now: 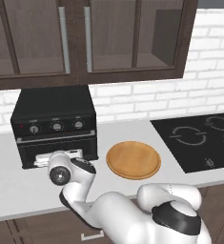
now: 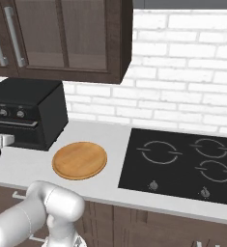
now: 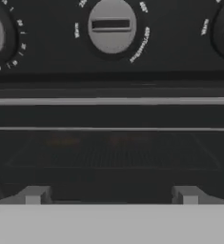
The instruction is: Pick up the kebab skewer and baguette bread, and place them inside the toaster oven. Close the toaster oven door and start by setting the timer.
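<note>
Directly before the closed toaster oven door [image 3: 111, 143], the gripper [image 3: 111, 198] is held wide open and empty, below 3 knobs [image 3: 111, 26].

wooden plate [image 1: 133, 160] beside black cooktop [image 1: 199, 138]

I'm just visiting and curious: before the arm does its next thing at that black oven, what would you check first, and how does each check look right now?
1. Toaster oven door shut: ok, it stands upright against the toaster oven.
2. Food inside: faint orange and reddish shapes behind the window in the hand view look like the baguette bread and kebab skewer; cannot tell for sure.
3. Wooden plate emptied: ok, nothing lies on it.
4. Gripper free: ok, fingers wide apart, holding nothing.
5. Hand lined up with a knob: not yet, middle knob is above the hand.
6. Which knob is the timer: most likely the left one, ringed with small numbers.
</note>
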Motion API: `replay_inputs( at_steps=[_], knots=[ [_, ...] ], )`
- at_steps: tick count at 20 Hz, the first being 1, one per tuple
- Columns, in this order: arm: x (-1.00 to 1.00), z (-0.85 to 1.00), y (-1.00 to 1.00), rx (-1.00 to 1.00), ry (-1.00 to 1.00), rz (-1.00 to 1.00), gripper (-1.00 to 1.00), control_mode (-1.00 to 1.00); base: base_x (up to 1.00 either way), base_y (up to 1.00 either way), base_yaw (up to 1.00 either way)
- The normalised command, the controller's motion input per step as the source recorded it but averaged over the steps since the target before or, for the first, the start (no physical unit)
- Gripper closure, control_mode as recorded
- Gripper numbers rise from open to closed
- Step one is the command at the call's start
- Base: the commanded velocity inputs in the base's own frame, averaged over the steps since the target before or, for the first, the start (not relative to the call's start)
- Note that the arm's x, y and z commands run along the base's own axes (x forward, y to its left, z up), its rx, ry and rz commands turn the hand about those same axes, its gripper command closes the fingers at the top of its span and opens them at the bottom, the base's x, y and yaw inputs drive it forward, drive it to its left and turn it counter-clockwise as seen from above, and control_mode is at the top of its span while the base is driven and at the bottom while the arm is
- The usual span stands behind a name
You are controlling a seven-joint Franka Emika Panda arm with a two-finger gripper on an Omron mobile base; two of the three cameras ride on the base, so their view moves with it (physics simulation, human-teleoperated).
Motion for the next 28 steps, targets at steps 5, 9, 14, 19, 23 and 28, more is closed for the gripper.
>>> replay_inputs(
  at_steps=[5, 9, 14, 19, 23, 28],
  knots=[
    [-0.24, 0.55, 0.76, 0.00, 0.00, 0.04, -1.00, -1.00, 0.00, 0.00, 0.00],
    [-0.16, 0.65, 0.52, 0.00, 0.00, 0.03, -1.00, -1.00, 0.00, 0.00, 0.00],
    [0.00, 0.36, 0.03, 0.00, -0.06, 0.00, -1.00, -1.00, 0.00, 0.00, 0.00],
    [0.00, 0.04, 0.00, 0.00, -0.21, 0.00, -1.00, -1.00, 0.00, 0.00, 0.00],
    [0.00, 0.01, 0.00, 0.01, -0.25, 0.00, -1.00, -1.00, 0.00, 0.00, 0.00],
    [0.13, 0.03, 0.00, 0.00, -0.07, 0.00, -1.00, -1.00, 0.00, 0.00, 0.00]
  ],
)
